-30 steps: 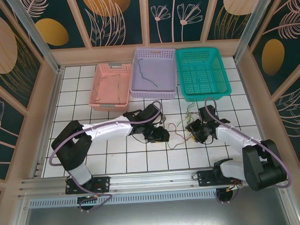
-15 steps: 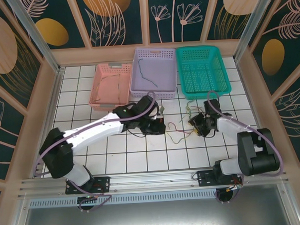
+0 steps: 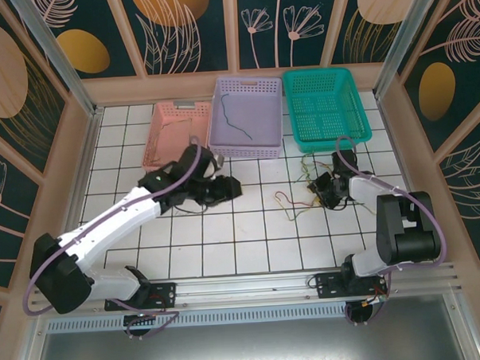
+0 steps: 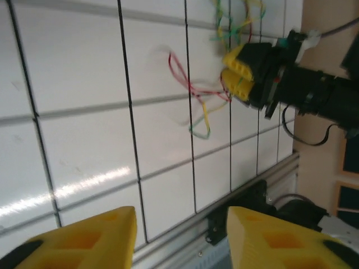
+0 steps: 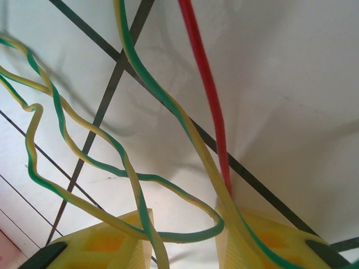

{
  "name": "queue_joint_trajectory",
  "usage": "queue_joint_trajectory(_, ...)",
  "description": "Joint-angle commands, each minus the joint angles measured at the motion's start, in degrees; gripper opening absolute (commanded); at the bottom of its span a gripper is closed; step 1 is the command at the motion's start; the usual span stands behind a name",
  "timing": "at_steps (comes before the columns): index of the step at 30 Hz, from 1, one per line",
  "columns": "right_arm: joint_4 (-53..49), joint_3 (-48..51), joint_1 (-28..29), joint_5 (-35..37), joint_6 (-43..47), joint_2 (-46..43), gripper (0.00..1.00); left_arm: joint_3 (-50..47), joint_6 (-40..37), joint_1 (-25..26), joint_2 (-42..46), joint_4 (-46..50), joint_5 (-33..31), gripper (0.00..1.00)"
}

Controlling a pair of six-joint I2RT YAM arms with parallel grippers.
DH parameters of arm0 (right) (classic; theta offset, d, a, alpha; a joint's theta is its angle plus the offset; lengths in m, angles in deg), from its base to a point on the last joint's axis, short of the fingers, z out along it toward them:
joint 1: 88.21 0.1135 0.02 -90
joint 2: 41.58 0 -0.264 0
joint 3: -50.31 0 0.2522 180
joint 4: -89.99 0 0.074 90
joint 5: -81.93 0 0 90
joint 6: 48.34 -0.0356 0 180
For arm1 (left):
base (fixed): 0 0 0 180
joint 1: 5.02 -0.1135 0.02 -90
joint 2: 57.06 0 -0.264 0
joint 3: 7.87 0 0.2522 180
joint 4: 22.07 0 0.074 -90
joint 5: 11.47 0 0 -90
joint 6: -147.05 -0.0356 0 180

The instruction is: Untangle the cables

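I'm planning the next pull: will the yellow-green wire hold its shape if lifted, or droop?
Probably droop: the yellow-green wire lies in loose wandering curves on the tiles. Likely light, being so thin. It may tug along the red wire it meets.

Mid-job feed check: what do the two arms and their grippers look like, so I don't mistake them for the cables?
The left arm and right arm have white links between bulky black joints, each trailed by a lilac cable. The left gripper and right gripper are black-bodied, with blocky yellow fingers showing diamond-shaped recesses.
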State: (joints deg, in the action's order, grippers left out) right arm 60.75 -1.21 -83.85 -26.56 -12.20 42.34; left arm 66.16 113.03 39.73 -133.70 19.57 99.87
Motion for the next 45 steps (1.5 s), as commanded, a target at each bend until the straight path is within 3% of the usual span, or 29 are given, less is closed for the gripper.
queue_joint_trajectory(1,1.2,3.0,2.1,-0.2,-7.2,-2.9,0.34,0.0,5.9,2.0,-5.9,-6.8,4.5,0.58)
queue_joint_trajectory(3,2.4,4.2,4.5,-0.7,-11.8,-4.2,0.32,1.2,3.7,2.3,-9.7,-5.8,3.8,0.60)
queue_joint_trajectory(7,3.3,4.4,9.4,0.0,-18.7,-5.2,0.29,-1.5,6.6,4.1,-14.0,-14.7,6.7,0.63)
queue_joint_trajectory(11,4.4,3.9,13.1,0.1,-24.9,-4.8,0.26,-1.7,6.4,6.4,-18.1,-14.9,4.6,0.66)
queue_joint_trajectory(19,3.0,2.8,15.0,0.2,-27.8,-5.3,0.24,-4.2,10.3,6.7,-22.5,-22.6,-2.6,0.66)
queue_joint_trajectory(25,2.7,2.9,15.1,-0.2,-27.9,-5.3,0.23,-0.2,7.9,6.8,-27.0,-23.0,-8.4,0.62)
queue_joint_trajectory(29,2.5,3.3,15.1,-0.1,-27.8,-6.0,0.23,0.9,6.5,6.8,-29.2,-23.8,-10.5,0.51)
queue_joint_trajectory(33,1.8,3.7,15.1,0.5,-27.4,-6.6,0.24,2.5,4.5,6.8,-30.4,-24.1,-13.0,0.22)
queue_joint_trajectory(35,0.8,3.6,14.9,1.5,-26.4,-6.9,0.25,1.2,3.2,6.8,-28.6,-25.8,-14.7,0.00)
queue_joint_trajectory(40,-2.2,2.5,13.3,5.3,-21.3,-6.3,0.34,-1.9,0.7,6.8,-22.0,-22.4,-17.9,0.00)
queue_joint_trajectory(45,-2.0,1.7,11.7,7.1,-16.0,-2.5,0.48,-2.2,-2.8,6.8,-14.2,-17.6,-11.5,0.00)
